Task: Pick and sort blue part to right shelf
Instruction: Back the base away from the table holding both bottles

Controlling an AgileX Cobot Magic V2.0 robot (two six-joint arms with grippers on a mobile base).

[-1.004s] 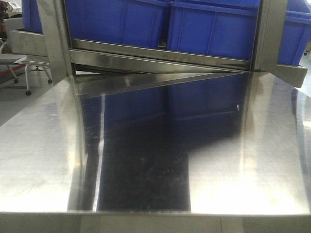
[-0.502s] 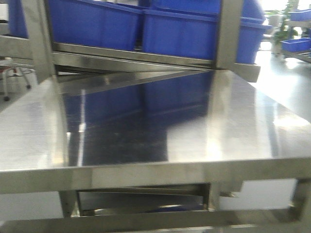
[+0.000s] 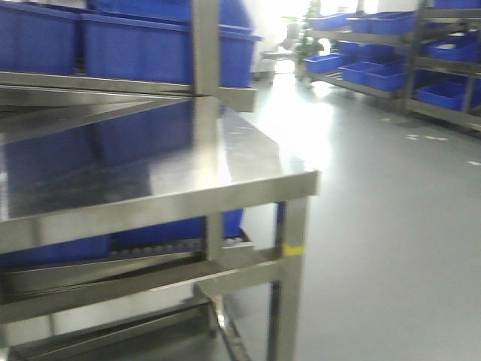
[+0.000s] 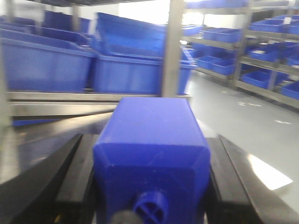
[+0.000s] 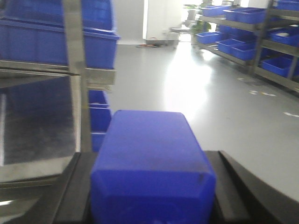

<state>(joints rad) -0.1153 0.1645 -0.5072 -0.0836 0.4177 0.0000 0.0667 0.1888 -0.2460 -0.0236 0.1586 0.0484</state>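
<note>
end effectors (image 4: 152,184) (image 5: 152,186) grip boxy, matte blue parts (image 4: 152,135) (image 5: 150,158).

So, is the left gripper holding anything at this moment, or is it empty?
Holding. The left gripper is shut on a blue part, which sits wedged between its black fingers.

No text, number or brand is readable in any view. The yellow sticker (image 3: 293,250) on the table leg (image 3: 291,316), at 5 o'clock, is too blurred.
</note>
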